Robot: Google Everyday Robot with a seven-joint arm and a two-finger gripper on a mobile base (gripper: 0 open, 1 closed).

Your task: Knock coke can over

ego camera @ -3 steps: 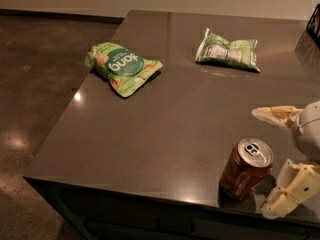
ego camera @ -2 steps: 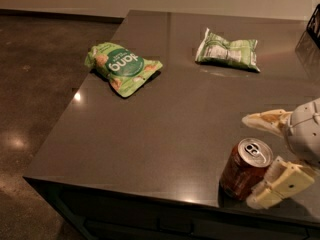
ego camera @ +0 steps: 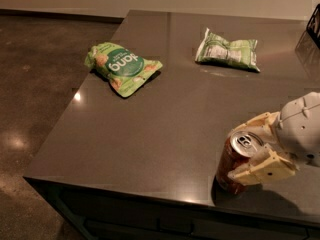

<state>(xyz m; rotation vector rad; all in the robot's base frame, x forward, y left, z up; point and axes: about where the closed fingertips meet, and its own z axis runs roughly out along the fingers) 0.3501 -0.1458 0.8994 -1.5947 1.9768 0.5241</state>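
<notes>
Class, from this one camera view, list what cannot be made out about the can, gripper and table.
- Coke can: right side, hidden by the gripper in front of it, near the table's front edge.
- Arm behind the gripper: cut off by the right edge.
- Black object at the far corner: cut off by the right edge.
- Far green bag's print: too small to read.

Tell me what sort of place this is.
Probably a break-room or kitchen counter: dark countertop, two green snack bags, coke can at the near edge with the gripper at it.
</notes>
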